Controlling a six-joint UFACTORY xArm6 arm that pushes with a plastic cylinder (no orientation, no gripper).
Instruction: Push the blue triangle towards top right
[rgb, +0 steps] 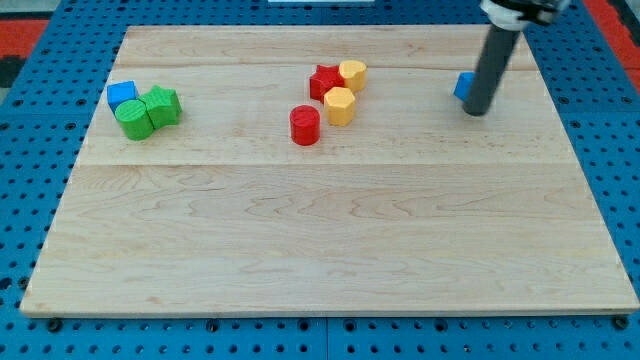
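One blue triangle (463, 86), orientation hidden

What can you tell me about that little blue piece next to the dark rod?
The blue triangle is a small, solid-looking, plain blue block lying on the wooden board near the view's top right. Only its left part shows; the rod hides the rest, so its full shape is unclear. My tip sits just right of and below it, apparently touching. No other block is near it.

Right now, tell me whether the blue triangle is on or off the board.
On. The blue triangle sits on the wooden board near its top right, half hidden behind my tip.
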